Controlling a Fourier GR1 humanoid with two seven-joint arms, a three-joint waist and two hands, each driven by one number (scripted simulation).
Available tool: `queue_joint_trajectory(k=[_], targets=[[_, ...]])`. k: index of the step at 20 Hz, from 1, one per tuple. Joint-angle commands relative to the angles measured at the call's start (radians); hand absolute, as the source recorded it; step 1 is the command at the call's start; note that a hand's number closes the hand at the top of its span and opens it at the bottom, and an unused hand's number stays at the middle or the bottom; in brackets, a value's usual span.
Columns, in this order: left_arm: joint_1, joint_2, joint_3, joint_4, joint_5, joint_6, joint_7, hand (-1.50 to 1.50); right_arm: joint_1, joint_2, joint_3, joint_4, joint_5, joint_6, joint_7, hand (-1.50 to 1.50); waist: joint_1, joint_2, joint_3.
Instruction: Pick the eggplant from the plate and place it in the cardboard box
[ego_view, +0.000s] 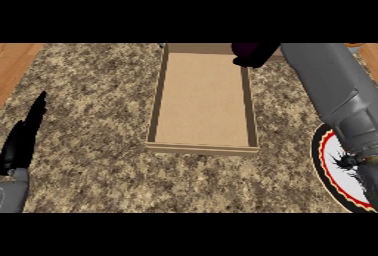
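Head view: our right robot hand (253, 55) grips the eggplant (245, 48) over box (204, 95) far-right corner; plate (334, 172) bare, drop left. Left robot hand (22, 137) released.

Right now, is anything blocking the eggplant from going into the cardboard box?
No. The right robot hand holds the eggplant over the cardboard box's far right corner, and nothing visible lies inside.

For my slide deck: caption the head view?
Right hand holds the eggplant over the box's far corner; plate emptied.
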Motion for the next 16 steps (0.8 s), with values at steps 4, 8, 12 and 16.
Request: queue_joint_trajectory(k=[4, 8, 12, 16], targets=[[0.024, -0.035, -0.007, 0.026, -0.027, 0.035, -0.048, 0.0, -0.07, 0.16, -0.009, 0.077, -0.007, 0.003, 0.128, 1.5, 0.006, 0.005, 0.0], [-0.014, -0.024, 0.0, 0.029, -0.02, 0.017, -0.024, 0.0, -0.125, 0.222, -0.009, 0.088, -0.004, 0.011, 0.211, 1.5, -0.002, 0.002, -0.001], [-0.007, -0.006, -0.006, -0.042, -0.017, -0.01, 0.029, 0.0, -0.099, 0.283, 0.0, 0.121, 0.015, -0.096, 0.247, 1.5, 0.019, 0.006, 0.0], [-0.023, -0.05, -0.02, 0.012, -0.038, 0.027, -0.008, 0.0, -0.111, 0.286, 0.003, 0.156, 0.013, -0.166, 0.319, 1.5, 0.03, 0.013, -0.001]])
